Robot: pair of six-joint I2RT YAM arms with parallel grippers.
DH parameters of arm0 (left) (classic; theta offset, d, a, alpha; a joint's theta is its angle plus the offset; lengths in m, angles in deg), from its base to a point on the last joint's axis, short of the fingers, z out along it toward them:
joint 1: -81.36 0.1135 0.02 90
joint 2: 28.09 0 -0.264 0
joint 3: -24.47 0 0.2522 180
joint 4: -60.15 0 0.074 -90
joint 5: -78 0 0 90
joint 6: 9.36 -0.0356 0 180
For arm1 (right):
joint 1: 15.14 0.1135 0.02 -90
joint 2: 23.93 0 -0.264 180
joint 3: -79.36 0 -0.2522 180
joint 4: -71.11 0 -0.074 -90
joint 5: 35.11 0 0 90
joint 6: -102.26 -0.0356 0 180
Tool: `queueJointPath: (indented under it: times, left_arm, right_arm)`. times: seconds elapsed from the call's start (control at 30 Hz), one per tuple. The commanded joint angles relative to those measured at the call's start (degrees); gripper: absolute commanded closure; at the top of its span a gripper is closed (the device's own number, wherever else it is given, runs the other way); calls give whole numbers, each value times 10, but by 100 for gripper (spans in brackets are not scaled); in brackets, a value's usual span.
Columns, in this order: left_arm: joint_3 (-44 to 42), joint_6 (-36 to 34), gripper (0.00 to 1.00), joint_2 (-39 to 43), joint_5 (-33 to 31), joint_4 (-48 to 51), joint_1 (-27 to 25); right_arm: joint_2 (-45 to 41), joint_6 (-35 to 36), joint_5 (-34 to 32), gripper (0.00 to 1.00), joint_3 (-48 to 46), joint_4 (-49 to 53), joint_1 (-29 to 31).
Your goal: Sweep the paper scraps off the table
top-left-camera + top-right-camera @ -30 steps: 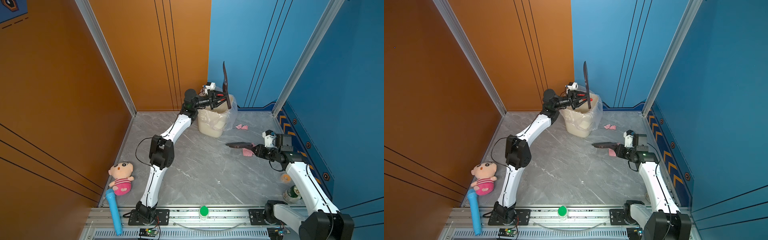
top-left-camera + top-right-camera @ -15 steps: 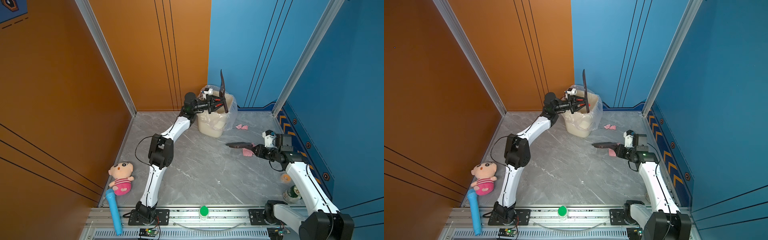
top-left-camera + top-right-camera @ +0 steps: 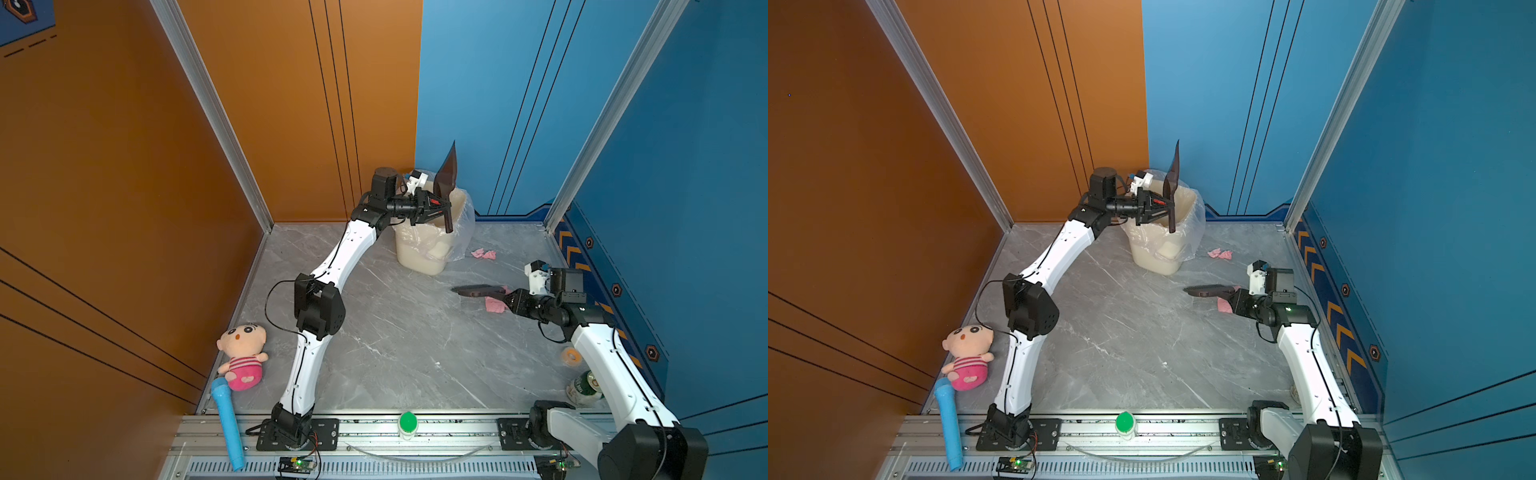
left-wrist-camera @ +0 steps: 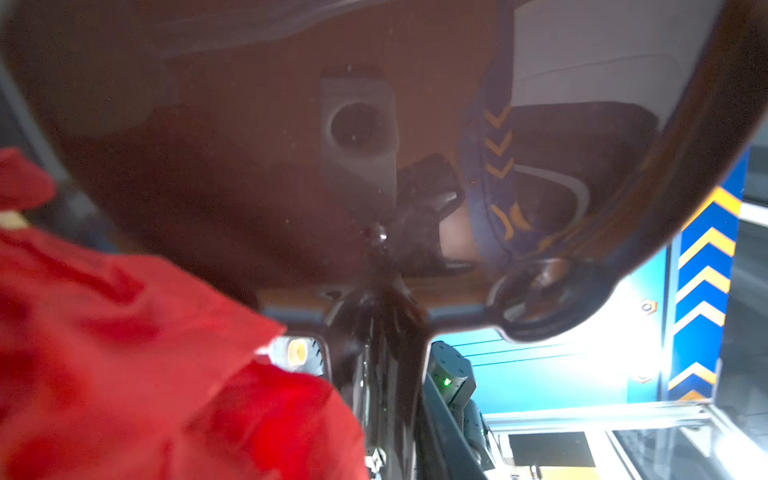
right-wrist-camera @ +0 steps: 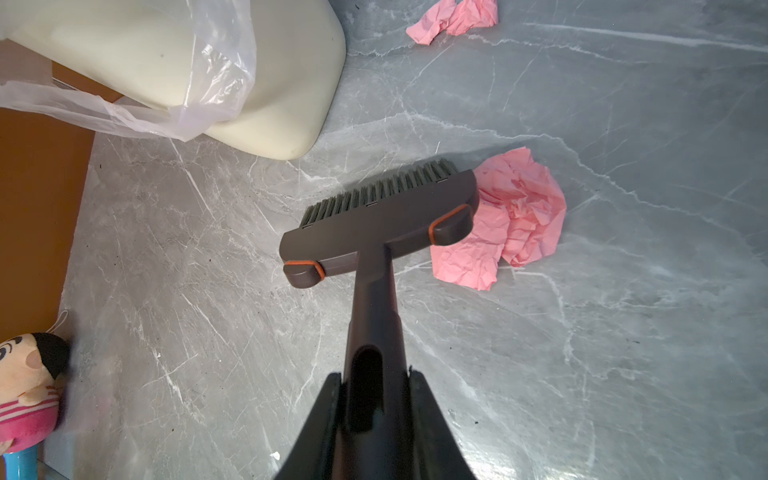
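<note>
Robot test cell, orange and blue panel walls [image 3: 291, 104], aluminium rails [image 3: 374, 432]

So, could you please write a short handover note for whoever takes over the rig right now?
Left gripper: shut on the dustpan, tipped up on edge over the lined bin; a red paper scrap shows in its wrist view.
Right gripper: shut on the brush, head low over the table, beside a crumpled pink scrap.
Done: one dustpan load is at the bin.
Left: that pink scrap and the pink pieces near the bin.
</note>
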Motion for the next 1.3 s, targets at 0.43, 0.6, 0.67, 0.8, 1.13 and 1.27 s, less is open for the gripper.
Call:
queueJointPath:
  times: [0.43, 0.6, 0.67, 0.8, 1.13, 1.27]
  left_arm:
    - [99, -183, 100, -8, -57, 244, -5]
    - [105, -190, 100, -14, -46, 247, -7]
    - [107, -193, 100, -15, -45, 247, -8]
    - [128, -186, 100, -23, -27, 247, -7]
    - [62, 21, 100, -5, 41, -39, -8]
    - [35, 183, 100, -19, 50, -234, -6]
  right_arm:
    - [-3, -1, 15, 100, -8, -18, 0]
    - [-1, -3, 16, 100, -7, -22, 1]
    - [1, -3, 16, 100, -6, -23, 2]
    - [5, -3, 18, 100, -4, -24, 2]
    - [17, -5, 21, 100, 0, -31, 4]
    - [18, -4, 20, 100, -1, -32, 5]
